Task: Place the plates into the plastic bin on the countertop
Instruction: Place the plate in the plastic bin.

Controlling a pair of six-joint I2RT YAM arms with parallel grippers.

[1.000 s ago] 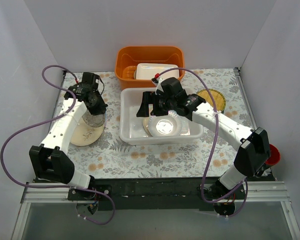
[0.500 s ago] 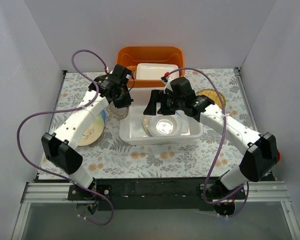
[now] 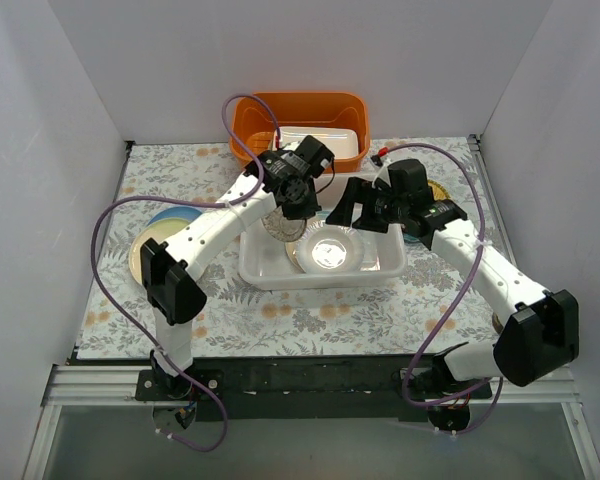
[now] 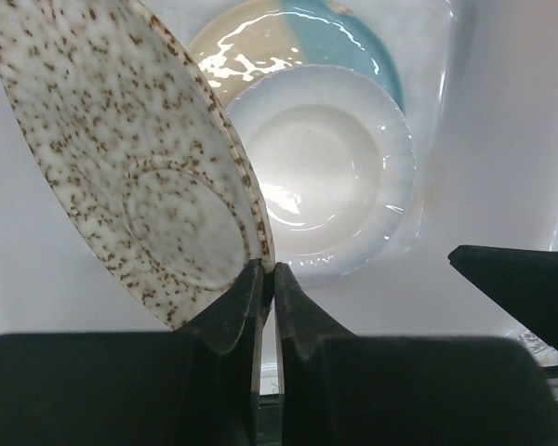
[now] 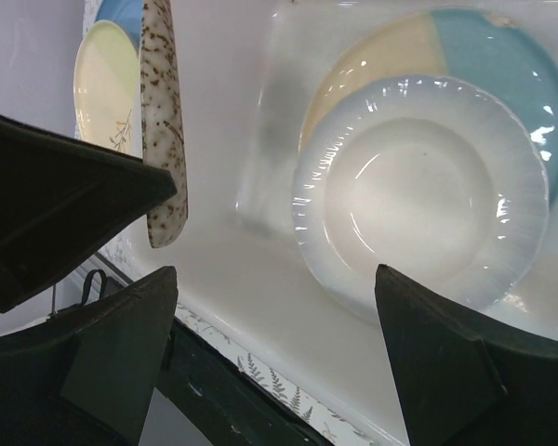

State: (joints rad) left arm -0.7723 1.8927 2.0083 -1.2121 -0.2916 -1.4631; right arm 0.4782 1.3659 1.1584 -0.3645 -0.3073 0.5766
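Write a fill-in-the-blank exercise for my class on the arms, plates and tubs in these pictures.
1. The speckled plate is gripped by the ____ arm.
2. The right gripper has its jaws ____.
3. The tub behind the white bin is coloured ____.
4. The top plate lying in the bin is coloured ____.
Missing words: left; open; orange; white.
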